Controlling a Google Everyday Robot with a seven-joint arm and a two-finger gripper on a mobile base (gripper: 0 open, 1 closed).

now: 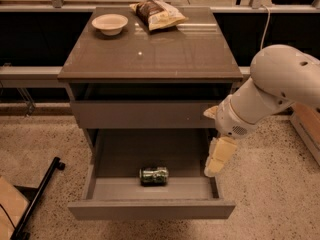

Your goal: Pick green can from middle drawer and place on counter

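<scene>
The green can [154, 176] lies on its side in the pulled-out middle drawer [150, 209], near the middle of the drawer's front part. The counter [165, 51] is the glossy grey-brown top of the cabinet above it. My gripper [219, 157] hangs from the white arm [280, 84] over the right edge of the open drawer. It is to the right of the can, a little above it, and apart from it. It holds nothing that I can see.
A white bowl [110, 23] and a brown and yellow snack bag [159, 13] sit at the back of the counter. A shut drawer front [142, 114] is above the open drawer. A black bar [37, 196] lies on the floor at left.
</scene>
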